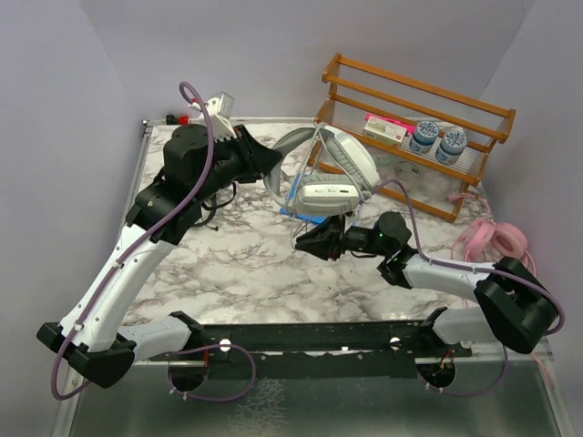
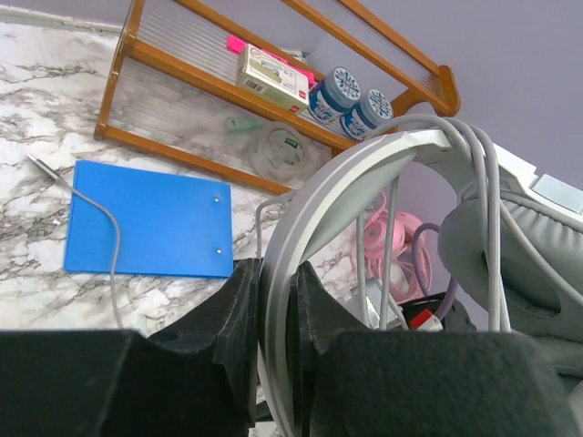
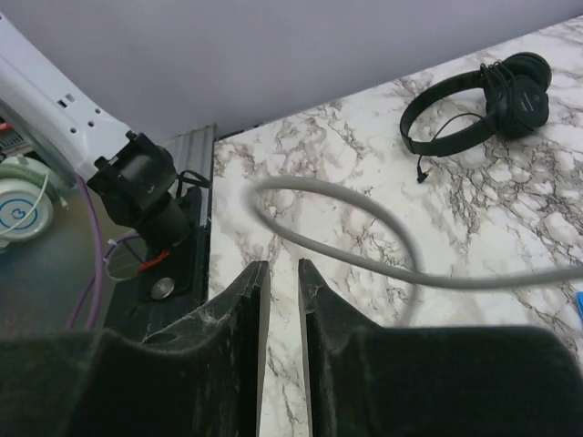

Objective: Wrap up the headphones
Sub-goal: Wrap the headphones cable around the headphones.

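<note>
My left gripper [image 1: 271, 159] [image 2: 276, 273] is shut on the headband of the grey-white headphones [image 1: 342, 168] [image 2: 346, 182] and holds them above the table, grey cable turns lying over the band. My right gripper [image 1: 302, 241] [image 3: 281, 269] points left below them, its jaws a narrow gap apart with nothing between. A loop of the grey cable [image 3: 364, 205] hangs just beyond its tips. The cable's end [image 2: 109, 228] trails over the table. The black headphones [image 3: 483, 105] lie on the marble; the left arm hides them in the top view. The pink headphones [image 1: 492, 238] [image 2: 383, 241] lie at the right edge.
A blue board [image 1: 301, 214] [image 2: 146, 218] lies flat under the raised headphones. A wooden rack [image 1: 410, 100] [image 2: 182, 64] at the back right holds two jars [image 1: 437, 138] and a small box. Walls close the back and sides.
</note>
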Tool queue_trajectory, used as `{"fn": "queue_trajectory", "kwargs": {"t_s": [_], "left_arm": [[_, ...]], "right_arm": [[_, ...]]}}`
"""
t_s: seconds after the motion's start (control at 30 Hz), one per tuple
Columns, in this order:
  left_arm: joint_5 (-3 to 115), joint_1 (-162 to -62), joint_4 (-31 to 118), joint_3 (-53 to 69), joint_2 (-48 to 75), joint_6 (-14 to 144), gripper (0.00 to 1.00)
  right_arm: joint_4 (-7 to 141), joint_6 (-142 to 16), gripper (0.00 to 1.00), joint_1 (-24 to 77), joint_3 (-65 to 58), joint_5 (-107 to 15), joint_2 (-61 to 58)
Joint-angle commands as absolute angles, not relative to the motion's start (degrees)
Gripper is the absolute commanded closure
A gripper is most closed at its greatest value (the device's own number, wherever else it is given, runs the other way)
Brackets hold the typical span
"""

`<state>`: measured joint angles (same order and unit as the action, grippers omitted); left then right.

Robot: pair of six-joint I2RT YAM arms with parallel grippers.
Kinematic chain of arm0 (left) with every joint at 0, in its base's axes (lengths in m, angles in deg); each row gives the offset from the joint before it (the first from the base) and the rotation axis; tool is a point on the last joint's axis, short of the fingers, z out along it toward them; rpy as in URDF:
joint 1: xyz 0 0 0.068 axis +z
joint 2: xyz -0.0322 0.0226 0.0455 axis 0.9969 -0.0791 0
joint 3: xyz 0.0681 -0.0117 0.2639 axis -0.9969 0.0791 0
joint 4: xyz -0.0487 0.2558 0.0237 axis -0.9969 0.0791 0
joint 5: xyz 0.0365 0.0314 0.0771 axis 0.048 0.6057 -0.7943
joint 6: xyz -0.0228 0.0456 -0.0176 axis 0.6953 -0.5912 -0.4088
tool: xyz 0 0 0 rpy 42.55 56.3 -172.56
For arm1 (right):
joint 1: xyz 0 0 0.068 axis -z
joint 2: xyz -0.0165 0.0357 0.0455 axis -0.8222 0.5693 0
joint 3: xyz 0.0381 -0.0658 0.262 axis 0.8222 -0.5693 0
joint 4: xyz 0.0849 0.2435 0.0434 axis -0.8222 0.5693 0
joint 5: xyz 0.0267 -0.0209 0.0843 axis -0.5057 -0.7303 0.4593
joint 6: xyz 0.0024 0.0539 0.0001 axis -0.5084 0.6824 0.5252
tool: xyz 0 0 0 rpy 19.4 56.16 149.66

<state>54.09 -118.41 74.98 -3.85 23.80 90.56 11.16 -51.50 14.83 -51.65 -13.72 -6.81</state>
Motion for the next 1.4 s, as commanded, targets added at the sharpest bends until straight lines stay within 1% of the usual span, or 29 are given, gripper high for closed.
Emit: {"fn": "queue_trajectory", "kwargs": {"t_s": [0.0,0.1,0.2,0.27,0.3,0.37,0.4,0.57,0.73,0.87,1.07,1.23,1.37], "left_arm": [[50.71,-118.08,68.87,-6.02,24.34,93.70,1.00],[48.90,-118.07,69.26,-6.41,24.87,92.93,1.00],[48.16,-118.07,69.43,-6.98,25.54,92.56,1.00],[47.10,-118.07,69.43,-7.31,25.95,92.13,1.00],[46.65,-118.07,69.50,-7.48,26.10,91.85,1.00],[46.38,-118.03,69.91,-7.98,26.30,91.47,1.00],[46.36,-118.02,70.37,-8.18,26.20,91.35,1.00],[46.69,-118.07,71.71,-9.54,25.68,90.88,1.00],[46.98,-118.07,72.82,-10.68,25.17,90.66,1.00],[47.01,-118.07,73.33,-10.85,25.03,90.53,1.00],[46.93,-118.04,73.64,-11.34,25.01,90.41,1.00],[47.16,-118.07,74.00,-12.51,24.53,90.35,1.00],[47.10,-118.02,74.00,-13.04,24.22,90.18,1.00]], "right_arm": [[10.70,-51.95,0.71,14.26,-52.79,-18.07,-9.62],[17.12,-53.47,0.65,14.30,-53.32,-28.15,-12.83],[25.54,-55.41,0.65,14.32,-52.67,-36.89,-14.24],[26.44,-55.65,0.63,14.34,-54.53,-40.89,-15.82],[25.82,-55.58,0.60,14.34,-55.88,-42.17,-17.00],[24.32,-55.82,0.49,14.34,-58.51,-44.50,-19.83],[24.12,-56.01,0.45,14.34,-59.63,-45.99,-21.39],[28.02,-61.00,0.34,14.30,-58.26,-52.26,-26.19],[29.22,-67.00,0.24,14.50,-54.41,-53.57,-27.24],[33.47,-68.61,0.24,15.83,-47.85,-55.19,-23.64],[32.20,-66.87,0.21,19.28,-42.26,-52.48,-18.84],[35.15,-64.96,0.20,22.62,-35.17,-51.72,-12.48],[34.91,-63.52,0.26,24.73,-30.62,-46.47,-6.85]]}}
